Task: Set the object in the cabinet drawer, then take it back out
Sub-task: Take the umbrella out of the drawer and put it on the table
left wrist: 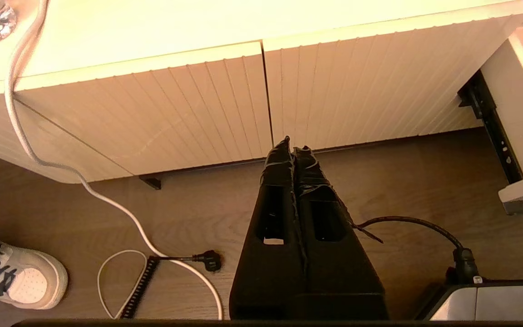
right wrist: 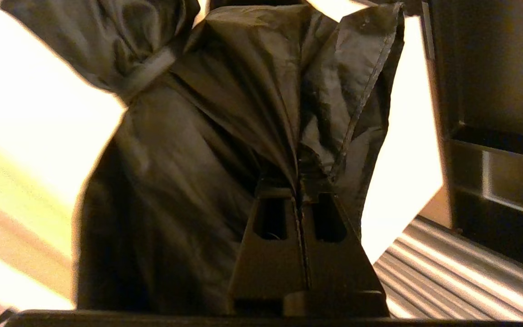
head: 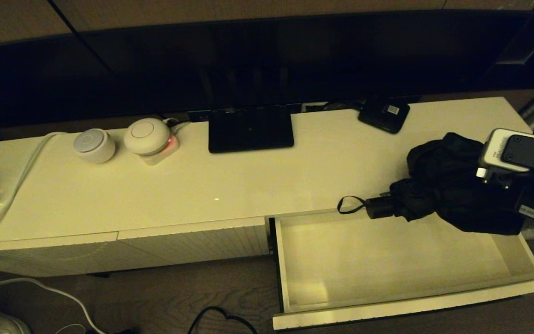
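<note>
One claw works: our right gripper (right wrist: 298, 190) is clenched on baggy, creased black fabric of the umbrella (head: 438, 188), which bulges ahead of and to the left of its fingertips, short stubby handle and thin strap loop pointing away leftward, over the back edge of the open drawer (head: 406, 308). Below the claw, we see the plain pale interior. Our left gripper (left wrist: 293, 152), pressed closed and holding nothing, hangs before the ribbed cream fronts (left wrist: 175, 109).
</note>
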`<state>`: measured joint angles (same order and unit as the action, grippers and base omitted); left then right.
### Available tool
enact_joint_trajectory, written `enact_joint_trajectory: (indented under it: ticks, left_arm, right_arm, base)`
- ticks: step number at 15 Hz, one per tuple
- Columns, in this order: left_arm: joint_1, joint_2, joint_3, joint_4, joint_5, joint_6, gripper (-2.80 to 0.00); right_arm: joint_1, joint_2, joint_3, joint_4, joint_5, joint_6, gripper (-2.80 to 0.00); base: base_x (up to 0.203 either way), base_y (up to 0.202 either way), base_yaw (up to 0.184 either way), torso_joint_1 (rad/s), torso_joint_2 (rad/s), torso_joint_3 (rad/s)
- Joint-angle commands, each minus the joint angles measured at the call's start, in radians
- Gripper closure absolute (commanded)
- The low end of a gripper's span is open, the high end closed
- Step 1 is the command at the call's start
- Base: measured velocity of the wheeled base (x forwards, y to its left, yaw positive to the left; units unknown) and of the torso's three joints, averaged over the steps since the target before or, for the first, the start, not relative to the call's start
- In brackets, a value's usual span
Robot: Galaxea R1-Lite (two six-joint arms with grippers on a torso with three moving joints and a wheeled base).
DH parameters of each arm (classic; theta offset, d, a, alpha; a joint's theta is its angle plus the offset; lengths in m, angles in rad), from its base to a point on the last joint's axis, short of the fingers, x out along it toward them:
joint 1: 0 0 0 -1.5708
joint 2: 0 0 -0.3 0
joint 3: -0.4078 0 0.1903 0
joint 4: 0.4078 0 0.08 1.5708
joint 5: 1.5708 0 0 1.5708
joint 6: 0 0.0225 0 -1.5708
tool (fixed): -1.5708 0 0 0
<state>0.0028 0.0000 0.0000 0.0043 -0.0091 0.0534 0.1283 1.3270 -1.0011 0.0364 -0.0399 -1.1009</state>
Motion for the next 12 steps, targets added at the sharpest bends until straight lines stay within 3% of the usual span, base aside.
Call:
enact_joint_trajectory:
  ticks: [1, 4, 12]
  left_arm:
    - [0.0, 0.0, 0.003, 0.0, 0.0, 0.0, 0.0]
    - [0.0, 0.0, 0.003, 0.0, 0.0, 0.0, 0.0]
    - [0.0, 0.0, 0.003, 0.0, 0.0, 0.0, 0.0]
  right_arm:
    - [0.0, 0.07, -0.003, -0.043, -0.056, -0.005, 0.0]
    - [0.002, 0.107, -0.04, -0.061, -0.143, -0.002, 0.0]
    - [0.05, 0.184, -0.071, -0.155, -0.15, 0.039, 0.0]
  base:
    - [0.0, 0.0, 0.0, 0.0, 0.0, 0.0]
    - [0.0, 0.0, 0.0, 0.0, 0.0, 0.0]
    - [0.0, 0.0, 0.0, 0.0, 0.0, 0.0]
